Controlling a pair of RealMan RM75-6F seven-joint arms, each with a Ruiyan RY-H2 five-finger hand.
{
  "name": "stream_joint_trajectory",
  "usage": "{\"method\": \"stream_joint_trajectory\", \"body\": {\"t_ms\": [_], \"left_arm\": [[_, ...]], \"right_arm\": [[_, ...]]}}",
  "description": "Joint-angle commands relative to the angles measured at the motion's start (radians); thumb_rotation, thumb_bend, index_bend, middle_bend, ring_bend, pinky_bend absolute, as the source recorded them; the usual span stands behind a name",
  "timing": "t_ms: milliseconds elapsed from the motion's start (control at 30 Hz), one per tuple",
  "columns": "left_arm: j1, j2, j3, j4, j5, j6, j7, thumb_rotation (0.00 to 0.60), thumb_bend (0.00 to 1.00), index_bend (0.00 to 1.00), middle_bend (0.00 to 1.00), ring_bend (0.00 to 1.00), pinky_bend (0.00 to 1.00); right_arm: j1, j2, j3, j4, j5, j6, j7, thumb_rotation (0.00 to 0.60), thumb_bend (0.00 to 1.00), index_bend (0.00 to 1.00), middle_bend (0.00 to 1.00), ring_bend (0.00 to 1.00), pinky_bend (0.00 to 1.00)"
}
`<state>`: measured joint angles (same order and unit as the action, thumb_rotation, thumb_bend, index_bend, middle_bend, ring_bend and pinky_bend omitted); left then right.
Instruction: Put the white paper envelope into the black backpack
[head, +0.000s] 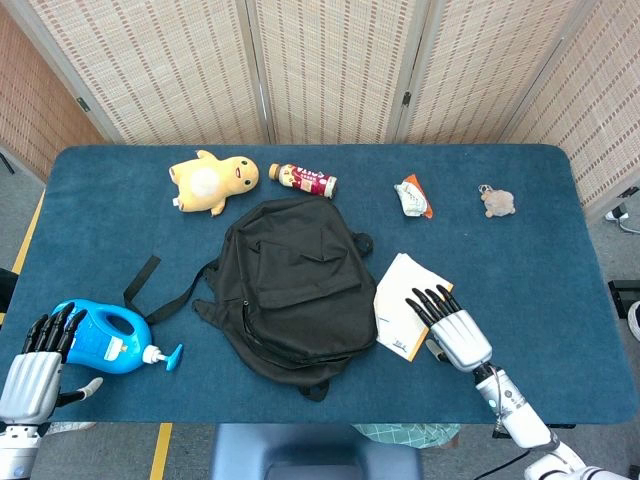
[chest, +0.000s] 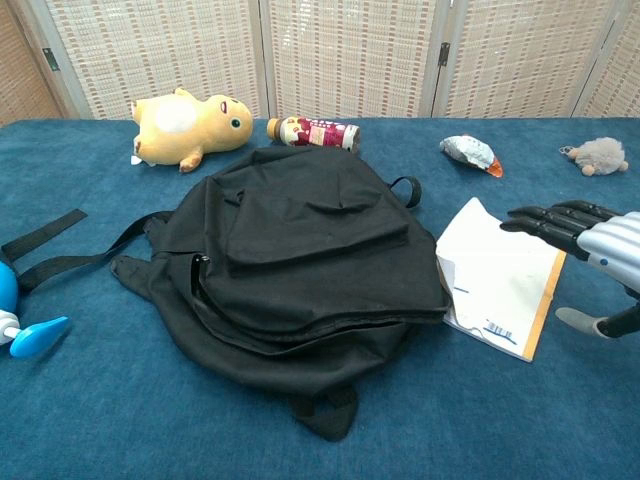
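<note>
The black backpack lies flat in the middle of the blue table, its zipper open along the front edge. The white paper envelope with a yellow edge lies just right of it, one corner tucked against the bag. My right hand hovers over the envelope's right edge, fingers stretched out and apart, holding nothing. My left hand stays at the table's front left corner beside the blue bottle, fingers extended, empty; the chest view does not show it.
A blue spray bottle lies at the front left. Along the back edge sit a yellow plush toy, a small drink bottle, a snack packet and a small grey plush. The backpack's strap trails left.
</note>
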<state>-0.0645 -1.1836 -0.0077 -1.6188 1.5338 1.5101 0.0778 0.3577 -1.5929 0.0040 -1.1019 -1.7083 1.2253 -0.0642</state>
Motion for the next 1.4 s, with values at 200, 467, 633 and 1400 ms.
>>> {"method": "stream_joint_trajectory", "body": {"t_ms": [200, 467, 633, 1400], "left_arm": [[0.000, -0.003, 0.001, 0.001, -0.004, -0.006, -0.001, 0.600, 0.17, 0.03, 0.02, 0.08, 0.00], [-0.003, -0.005, 0.000, 0.001, -0.003, -0.012, 0.001, 0.600, 0.17, 0.02, 0.02, 0.08, 0.00], [-0.001, -0.005, 0.001, 0.002, -0.008, -0.014, 0.002, 0.600, 0.17, 0.02, 0.02, 0.08, 0.00], [0.004, -0.007, 0.004, 0.011, -0.008, -0.012, -0.012, 0.600, 0.17, 0.02, 0.02, 0.08, 0.00]], "right_arm": [[0.024, -0.075, -0.029, 0.122, -0.010, 0.002, 0.044, 0.600, 0.40, 0.00, 0.07, 0.09, 0.01], [0.028, -0.095, -0.047, 0.164, -0.003, 0.007, 0.076, 0.600, 0.40, 0.00, 0.08, 0.09, 0.01], [0.033, -0.099, -0.053, 0.176, 0.004, 0.003, 0.082, 0.600, 0.40, 0.00, 0.08, 0.09, 0.01], [0.046, -0.107, -0.070, 0.186, 0.023, -0.009, 0.071, 0.600, 0.40, 0.00, 0.09, 0.10, 0.01]]}}
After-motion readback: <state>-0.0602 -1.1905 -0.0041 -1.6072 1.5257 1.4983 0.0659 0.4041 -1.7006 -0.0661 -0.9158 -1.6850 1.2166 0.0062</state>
